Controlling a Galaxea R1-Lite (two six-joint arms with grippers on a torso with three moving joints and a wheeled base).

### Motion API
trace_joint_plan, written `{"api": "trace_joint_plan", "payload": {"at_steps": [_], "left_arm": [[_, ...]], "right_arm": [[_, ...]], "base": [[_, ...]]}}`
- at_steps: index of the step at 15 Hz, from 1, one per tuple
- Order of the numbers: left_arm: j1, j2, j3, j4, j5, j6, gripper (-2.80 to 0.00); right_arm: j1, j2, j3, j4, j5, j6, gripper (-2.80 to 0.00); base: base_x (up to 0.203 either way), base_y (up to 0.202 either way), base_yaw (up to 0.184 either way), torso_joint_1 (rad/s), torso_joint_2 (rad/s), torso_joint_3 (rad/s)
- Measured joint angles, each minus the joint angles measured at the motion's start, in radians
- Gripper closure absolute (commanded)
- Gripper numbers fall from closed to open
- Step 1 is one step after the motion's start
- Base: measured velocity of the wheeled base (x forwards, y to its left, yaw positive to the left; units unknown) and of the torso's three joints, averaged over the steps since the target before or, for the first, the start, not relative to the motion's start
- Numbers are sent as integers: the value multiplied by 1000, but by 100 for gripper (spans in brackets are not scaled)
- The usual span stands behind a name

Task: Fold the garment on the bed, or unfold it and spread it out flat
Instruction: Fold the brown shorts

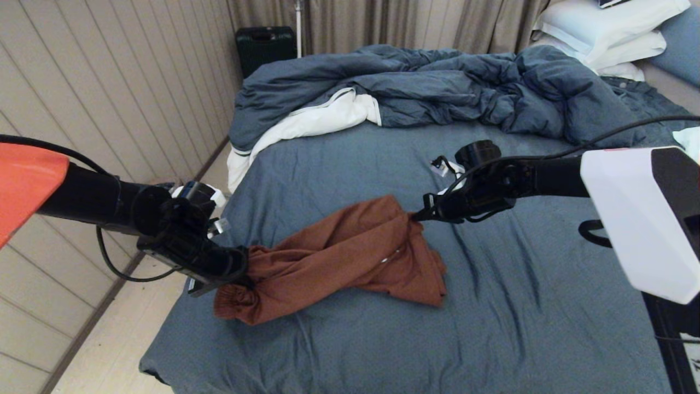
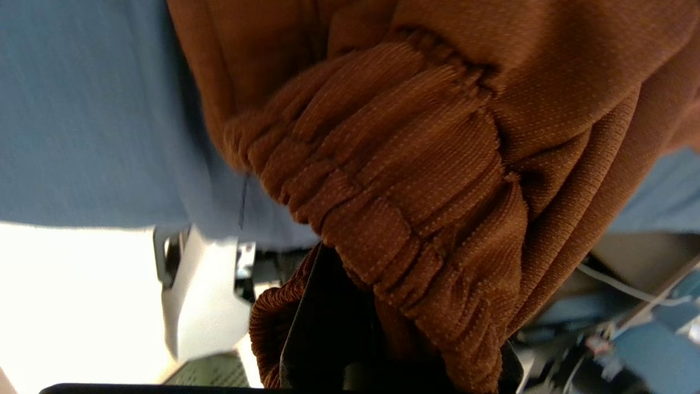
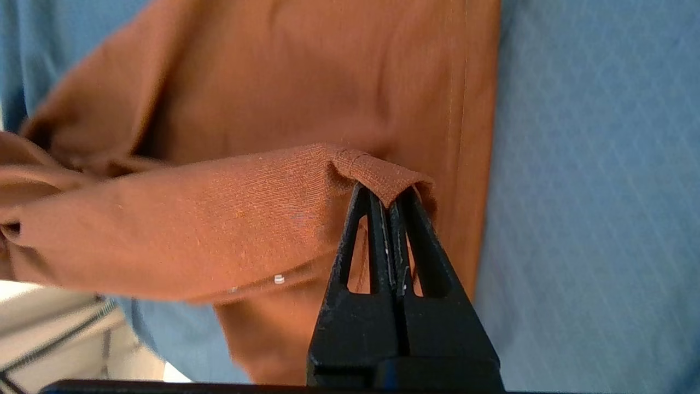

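Note:
The garment (image 1: 350,257), rust-brown shorts, hangs stretched between my two grippers just above the bed (image 1: 519,306). My left gripper (image 1: 243,268) is shut on the gathered elastic waistband (image 2: 394,180) near the bed's left edge; the cloth bunches over its fingers and hides them. My right gripper (image 1: 416,215) is shut on a hemmed leg edge (image 3: 377,175) of the garment (image 3: 219,219), with the fingertips pinched together under the fold. The lower part of the shorts sags onto the slate-blue sheet (image 3: 590,191). A small white mark (image 1: 386,260) shows on one leg.
A rumpled dark blue duvet (image 1: 437,87) with white lining (image 1: 322,120) lies across the far half of the bed. White pillows (image 1: 607,27) are stacked at the far right. A dark suitcase (image 1: 265,46) stands by the curtain. The floor (image 1: 120,328) lies left of the bed.

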Motion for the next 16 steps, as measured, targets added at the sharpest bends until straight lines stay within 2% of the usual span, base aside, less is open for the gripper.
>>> {"api": "trace_joint_plan", "payload": {"at_steps": [9, 10, 16], "left_arm": [[5, 116, -233, 0, 2, -1, 0], [5, 126, -243, -2, 1, 2, -280], [5, 160, -276, -3, 3, 5, -280]], "right_arm": [[0, 28, 3, -42, -19, 28, 0], [1, 29, 3, -47, -19, 26, 0], [13, 47, 1, -92, -20, 23, 0]], "base": [[0, 0, 0, 0, 0, 0], [0, 0, 0, 0, 0, 0], [0, 0, 0, 0, 0, 0]]}}
